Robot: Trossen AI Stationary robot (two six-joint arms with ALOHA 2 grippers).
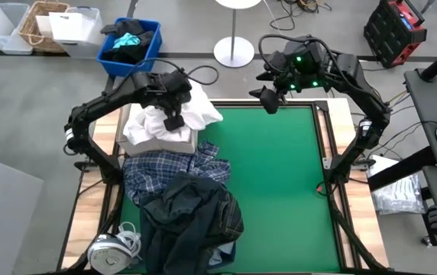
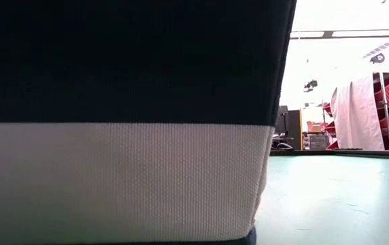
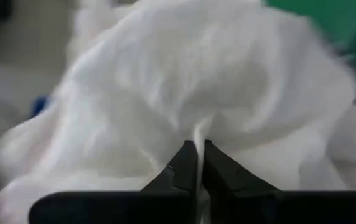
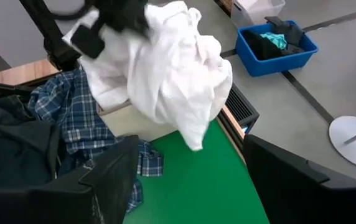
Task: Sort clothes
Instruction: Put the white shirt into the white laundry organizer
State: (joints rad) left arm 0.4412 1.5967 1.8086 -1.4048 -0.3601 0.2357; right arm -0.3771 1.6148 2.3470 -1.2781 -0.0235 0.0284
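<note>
A bunched white shirt (image 1: pixel 165 121) is at the table's far left, over a pale fabric box (image 1: pixel 174 143), with my left gripper (image 1: pixel 174 121) shut on it from above. Nearer lies a blue-white plaid shirt (image 1: pixel 169 169), spread on the green mat. A dark navy piece (image 1: pixel 192 214) lies heaped on the plaid shirt's near part, with light blue denim (image 1: pixel 222 254) showing under its near edge. My right gripper (image 1: pixel 268 101) hovers open at the far edge of the mat, holding nothing. My left gripper pinches a raised fold of the white shirt (image 3: pixel 196 132) between its two fingers. It comes from above, pointing down. The shirt hangs bunched and slack below the fingers, and a loose end (image 4: pixel 193 140) dangles over the green mat. The lower folds (image 4: pixel 112 93) reach the box.
A blue bin (image 1: pixel 151 52) with a black and teal bundle stands on the floor beyond the far left corner. A white round object with a cord (image 1: pixel 111 248) sits at the near left corner. The mat's right half (image 1: pixel 287 183) is bare green. A navy-and-white fabric wall (image 2: pixel 126 122) blocks the low view.
</note>
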